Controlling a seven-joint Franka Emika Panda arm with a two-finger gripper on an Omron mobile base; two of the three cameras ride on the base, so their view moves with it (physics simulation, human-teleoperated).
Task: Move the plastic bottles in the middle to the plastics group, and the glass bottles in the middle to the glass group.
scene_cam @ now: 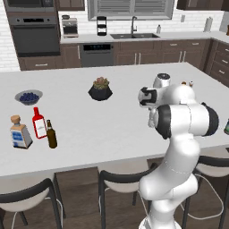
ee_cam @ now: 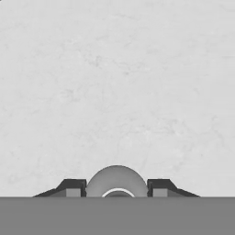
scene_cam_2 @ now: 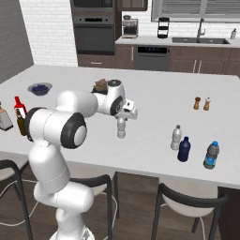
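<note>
Nearest the front edge of the white tabletop, over on the right, a clear bottle with a blue cap and blue label is standing next to a dark blue capped bottle and a clear-whitish bottle. The last two are sitting just beside each other.

The claw is pointing straight down near the middle of the tabletop and it's gripping another clear-whitish plastic bottle by the top. In the hand view the rounded top of that bottle is sitting right between the two fingertips, so it's clenched on it. Can't tell whether the bottle's base is touching the surface or hanging just above it.

Way over on the left, the brown long-necked bottle is standing just beside the flat red bottle with the white label, and the squarish clear bottle with the blue label and cork is right next to those.

Further back, a grey bowl is holding dark blue round fruit, and a black pot is holding a small plant. On the far right, two little shakers are standing side by side.
</note>
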